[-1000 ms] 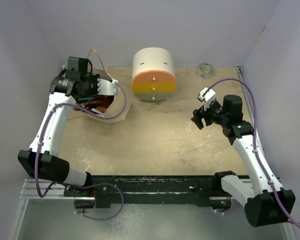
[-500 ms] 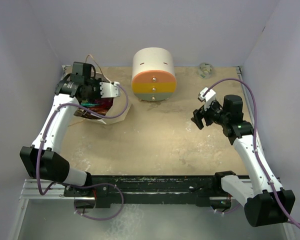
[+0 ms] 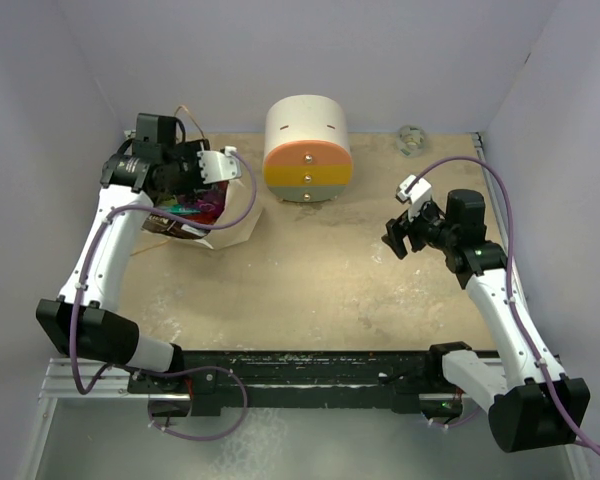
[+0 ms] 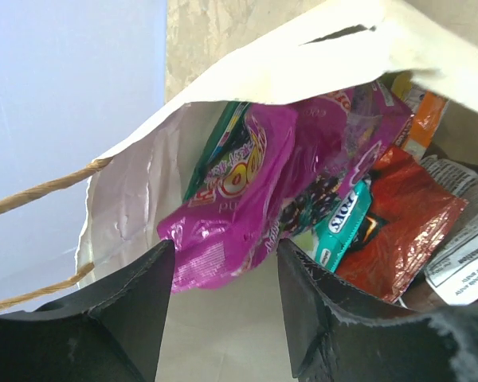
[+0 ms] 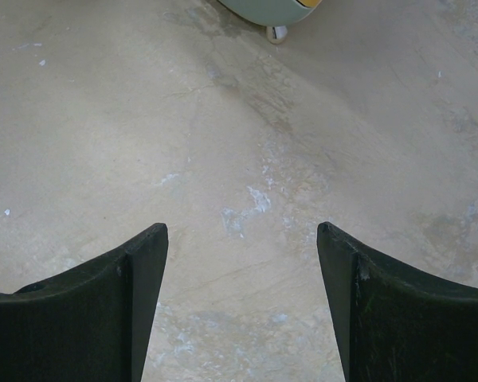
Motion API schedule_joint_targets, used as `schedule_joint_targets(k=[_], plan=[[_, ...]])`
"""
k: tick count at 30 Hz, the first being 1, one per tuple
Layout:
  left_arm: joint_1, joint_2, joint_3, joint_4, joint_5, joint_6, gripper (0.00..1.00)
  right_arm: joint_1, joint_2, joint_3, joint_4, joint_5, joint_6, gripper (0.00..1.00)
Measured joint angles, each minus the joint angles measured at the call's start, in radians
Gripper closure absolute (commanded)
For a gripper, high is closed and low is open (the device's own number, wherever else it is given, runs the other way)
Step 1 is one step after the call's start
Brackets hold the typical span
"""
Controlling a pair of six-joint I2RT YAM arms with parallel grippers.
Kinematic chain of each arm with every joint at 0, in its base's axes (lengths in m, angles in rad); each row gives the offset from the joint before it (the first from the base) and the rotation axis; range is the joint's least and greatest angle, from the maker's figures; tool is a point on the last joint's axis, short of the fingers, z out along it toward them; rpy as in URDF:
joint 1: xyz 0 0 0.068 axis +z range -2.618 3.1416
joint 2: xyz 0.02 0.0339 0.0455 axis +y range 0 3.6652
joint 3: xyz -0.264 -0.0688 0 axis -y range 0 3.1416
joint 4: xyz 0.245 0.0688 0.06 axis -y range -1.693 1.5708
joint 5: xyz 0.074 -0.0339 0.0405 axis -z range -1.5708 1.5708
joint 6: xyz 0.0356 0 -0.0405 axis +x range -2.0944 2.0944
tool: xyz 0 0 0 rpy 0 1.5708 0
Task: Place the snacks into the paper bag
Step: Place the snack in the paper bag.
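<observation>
Far left, paper bag point(image 3: 237, 212) sits close to the left wall point(image 3: 40, 150), mouth open, snacks point(image 4: 390, 215) inside, purple packet point(image 4: 247, 183) at the rim. Left tool point(image 4: 225, 255) at the mouth, released, gripping nothing. Round container point(image 3: 307, 150) far centre. Right tool point(image 5: 240, 231) released above the bench point(image 3: 310, 290), well apart from everything.
</observation>
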Motion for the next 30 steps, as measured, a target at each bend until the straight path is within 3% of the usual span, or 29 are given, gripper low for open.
schedule_joint_targets(k=[9, 19, 30], plan=[[0.0, 0.037, 0.022, -0.032, 0.054, -0.106, 0.45, -0.001, 0.012, 0.0, -0.007, 0.0, -0.011, 0.22], [0.0, 0.191, 0.083, 0.111, 0.056, -0.282, 0.43, -0.003, 0.012, 0.0, -0.007, 0.0, -0.014, 0.22], [-0.002, 0.566, 0.55, 0.094, 0.074, -0.465, 0.43, -0.006, 0.027, 0.0, -0.008, 0.001, -0.014, 0.22]])
